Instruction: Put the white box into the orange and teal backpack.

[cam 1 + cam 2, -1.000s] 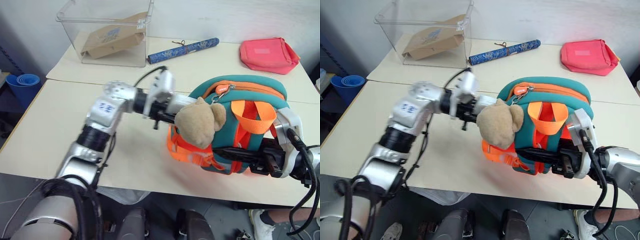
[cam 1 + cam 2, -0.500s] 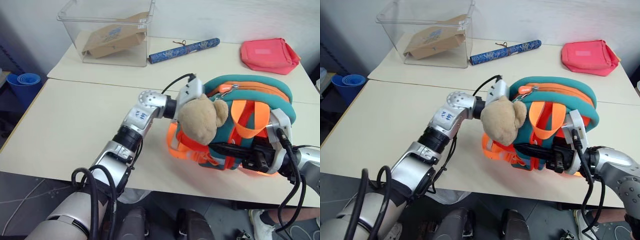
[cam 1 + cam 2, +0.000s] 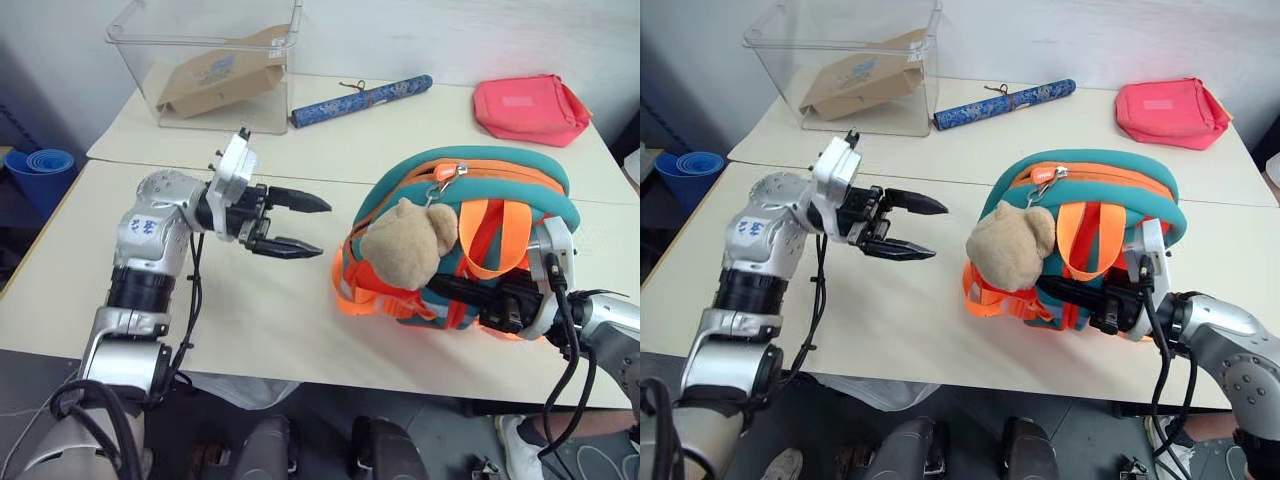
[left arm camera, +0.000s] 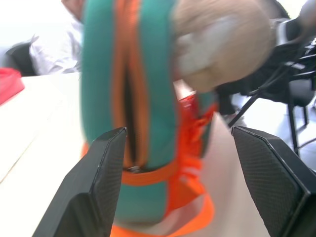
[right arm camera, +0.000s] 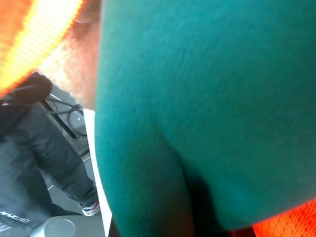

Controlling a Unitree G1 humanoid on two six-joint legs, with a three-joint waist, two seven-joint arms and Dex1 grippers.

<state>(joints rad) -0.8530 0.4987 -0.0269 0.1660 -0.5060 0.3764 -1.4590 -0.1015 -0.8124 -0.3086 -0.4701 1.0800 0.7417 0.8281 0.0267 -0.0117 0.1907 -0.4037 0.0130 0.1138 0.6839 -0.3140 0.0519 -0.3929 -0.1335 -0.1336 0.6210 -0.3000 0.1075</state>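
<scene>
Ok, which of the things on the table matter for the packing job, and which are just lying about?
Job:
- orange and teal backpack, with its plush bear
- left end effector, open beside it
- right end effector, shut on the backpack

Lying about:
- clear bin holding a brown paper bag
- blue roll
- red-pink pouch

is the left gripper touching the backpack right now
No, the left gripper hangs open over bare table, with a clear gap between its fingertips and the orange and teal backpack.
</scene>
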